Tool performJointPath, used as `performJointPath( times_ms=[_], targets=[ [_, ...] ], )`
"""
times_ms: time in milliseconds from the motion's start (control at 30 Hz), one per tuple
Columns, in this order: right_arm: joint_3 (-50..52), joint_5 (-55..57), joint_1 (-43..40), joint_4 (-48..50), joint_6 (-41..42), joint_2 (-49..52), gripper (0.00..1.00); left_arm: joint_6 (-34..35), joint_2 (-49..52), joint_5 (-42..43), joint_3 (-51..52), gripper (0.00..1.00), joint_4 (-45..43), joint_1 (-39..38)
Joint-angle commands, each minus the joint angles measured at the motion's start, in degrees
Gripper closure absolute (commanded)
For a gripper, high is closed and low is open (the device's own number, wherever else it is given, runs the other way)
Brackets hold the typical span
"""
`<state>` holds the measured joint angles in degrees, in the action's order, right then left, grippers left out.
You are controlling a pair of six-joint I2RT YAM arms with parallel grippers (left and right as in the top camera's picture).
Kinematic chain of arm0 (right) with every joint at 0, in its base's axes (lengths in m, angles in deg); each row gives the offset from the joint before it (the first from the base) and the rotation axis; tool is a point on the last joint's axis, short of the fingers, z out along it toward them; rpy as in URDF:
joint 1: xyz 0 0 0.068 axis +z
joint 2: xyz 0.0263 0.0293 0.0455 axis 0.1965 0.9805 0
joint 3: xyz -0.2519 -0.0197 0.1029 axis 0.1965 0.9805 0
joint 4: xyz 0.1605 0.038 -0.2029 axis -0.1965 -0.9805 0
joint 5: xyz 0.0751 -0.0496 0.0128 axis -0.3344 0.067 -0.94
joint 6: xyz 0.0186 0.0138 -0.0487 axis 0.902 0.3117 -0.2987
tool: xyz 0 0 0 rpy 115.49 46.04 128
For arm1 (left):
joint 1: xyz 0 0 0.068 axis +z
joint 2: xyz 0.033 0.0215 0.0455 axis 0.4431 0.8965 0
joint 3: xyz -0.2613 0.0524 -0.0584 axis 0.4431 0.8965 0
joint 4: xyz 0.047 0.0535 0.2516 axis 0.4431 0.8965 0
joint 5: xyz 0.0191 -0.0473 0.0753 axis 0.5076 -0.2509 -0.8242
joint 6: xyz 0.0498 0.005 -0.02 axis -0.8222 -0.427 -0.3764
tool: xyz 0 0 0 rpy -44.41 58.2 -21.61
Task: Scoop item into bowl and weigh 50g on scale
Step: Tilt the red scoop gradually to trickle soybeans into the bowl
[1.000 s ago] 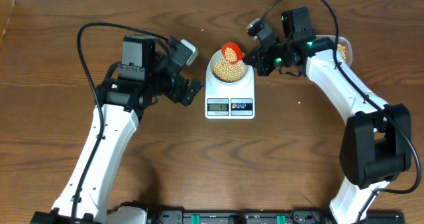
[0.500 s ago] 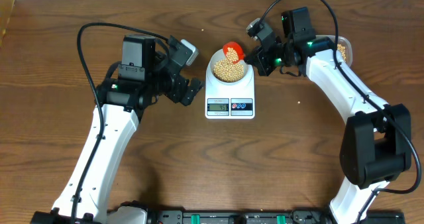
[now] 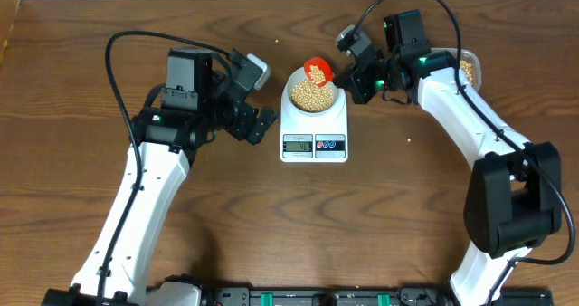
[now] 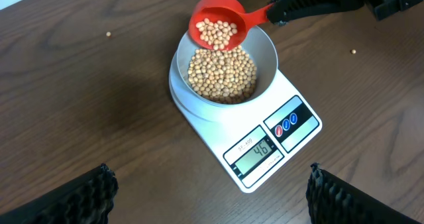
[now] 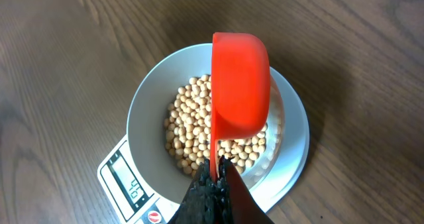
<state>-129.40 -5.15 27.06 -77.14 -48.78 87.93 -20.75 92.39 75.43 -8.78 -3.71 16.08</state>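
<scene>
The white scale [image 3: 314, 130] stands mid-table with the pale bowl [image 3: 291, 87] on it, partly filled with tan beans [image 3: 312, 96]. In the left wrist view its display [image 4: 255, 152] reads 46. My right gripper [image 3: 349, 74] is shut on the handle of a red scoop [image 3: 316, 71]. The scoop hangs tilted over the bowl's far rim with beans in it [image 4: 217, 29]. The right wrist view shows the scoop [image 5: 240, 85] from behind, above the beans [image 5: 189, 121], with the gripper [image 5: 215, 177] shut on its handle. My left gripper [image 3: 260, 118] is open and empty, left of the scale [image 4: 298, 128].
A clear tub [image 3: 468, 69] holding more beans sits at the far right, behind the right arm. Stray beans [image 4: 109, 33] lie on the brown wooden table. The right arm [image 3: 470, 116] reaches in from the right.
</scene>
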Motion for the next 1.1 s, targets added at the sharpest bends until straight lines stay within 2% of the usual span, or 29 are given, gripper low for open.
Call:
performJointPath(
  times_ms=[0,1067],
  targets=[
    [0.0,-0.4,0.5,-0.1,-1.2,0.3,0.99,-1.0,-0.1,0.8,0.2,0.06,0.0,0.1],
    [0.0,-0.4,0.5,-0.9,-2.0,0.3,0.99,-1.0,-0.1,0.8,0.2,0.06,0.0,0.1]
  ],
)
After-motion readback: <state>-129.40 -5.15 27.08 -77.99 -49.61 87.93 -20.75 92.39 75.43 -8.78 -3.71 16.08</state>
